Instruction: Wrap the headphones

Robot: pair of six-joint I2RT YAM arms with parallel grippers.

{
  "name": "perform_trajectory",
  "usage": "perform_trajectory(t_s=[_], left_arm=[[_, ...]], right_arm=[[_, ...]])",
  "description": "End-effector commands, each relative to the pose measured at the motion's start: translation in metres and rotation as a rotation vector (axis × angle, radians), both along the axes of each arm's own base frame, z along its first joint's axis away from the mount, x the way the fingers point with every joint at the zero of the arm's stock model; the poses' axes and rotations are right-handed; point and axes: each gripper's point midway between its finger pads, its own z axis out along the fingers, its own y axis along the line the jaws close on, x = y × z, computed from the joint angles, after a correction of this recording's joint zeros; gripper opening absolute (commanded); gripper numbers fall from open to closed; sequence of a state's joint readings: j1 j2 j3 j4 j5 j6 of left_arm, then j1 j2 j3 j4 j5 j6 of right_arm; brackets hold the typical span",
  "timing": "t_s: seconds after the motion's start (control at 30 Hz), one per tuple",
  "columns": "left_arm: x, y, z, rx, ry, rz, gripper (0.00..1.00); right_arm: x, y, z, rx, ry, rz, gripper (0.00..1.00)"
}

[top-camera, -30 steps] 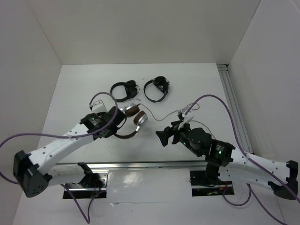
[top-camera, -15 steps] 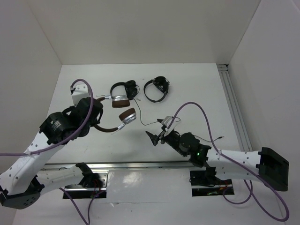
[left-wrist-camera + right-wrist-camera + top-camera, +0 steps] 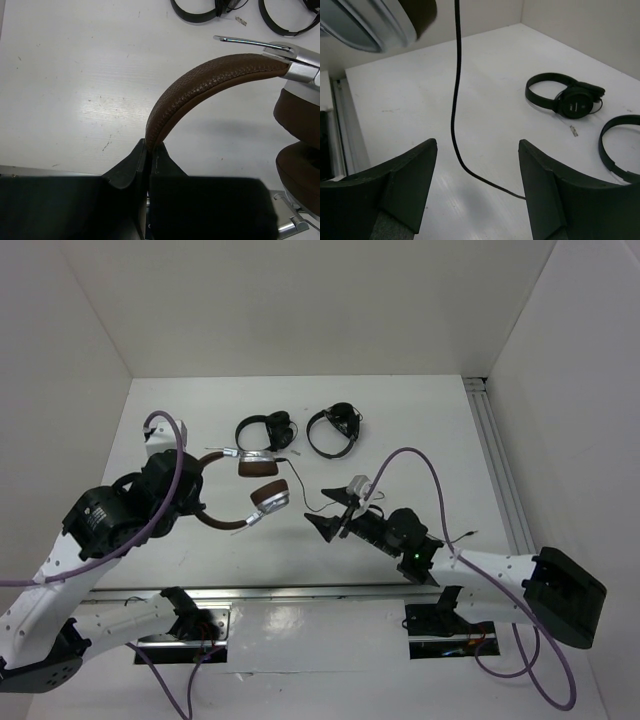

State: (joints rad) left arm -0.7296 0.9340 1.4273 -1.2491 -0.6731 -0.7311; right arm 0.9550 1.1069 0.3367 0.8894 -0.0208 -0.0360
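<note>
While held off table (image 3: 420, 440), pinched at brown headband by left gripper (image 3: 148, 160): headphones (image 3: 200, 80). Right of headphones: right gripper (image 3: 477, 150) spread wide, black cable (image 3: 456, 100) hanging between fingers, touching neither. Beyond headphones: two all-black headphones (image 3: 266, 432) flat on table.

left end effector (image 3: 148, 151) clamped tight; right end effector (image 3: 477, 147) spread wide

Top view above near edge, wrist views close, left one facing far edge, right one facing left edge, all sharing small black plastic headphones (image 3: 265, 432).
</note>
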Motion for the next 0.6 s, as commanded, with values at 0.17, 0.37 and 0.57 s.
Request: perform_trajectory(t_s=[0.17,0.37,0.57], left_arm=[[0.006,-0.010,0.034,-0.129,-0.113,-0.015,0.00],[0.006,-0.014,0.051,-0.207,-0.160,-0.007,0.00],[0.005,-0.011,0.056,-0.208,-0.164,0.007,0.00]], right_arm=[[-0.024,0.003,0.056,0.127,-0.078,0.116,0.73],[-0.023,0.019,0.026,0.102,0.008,0.163,0.71],[-0.029,0.023,0.021,0.093,0.020,0.199,0.69]])
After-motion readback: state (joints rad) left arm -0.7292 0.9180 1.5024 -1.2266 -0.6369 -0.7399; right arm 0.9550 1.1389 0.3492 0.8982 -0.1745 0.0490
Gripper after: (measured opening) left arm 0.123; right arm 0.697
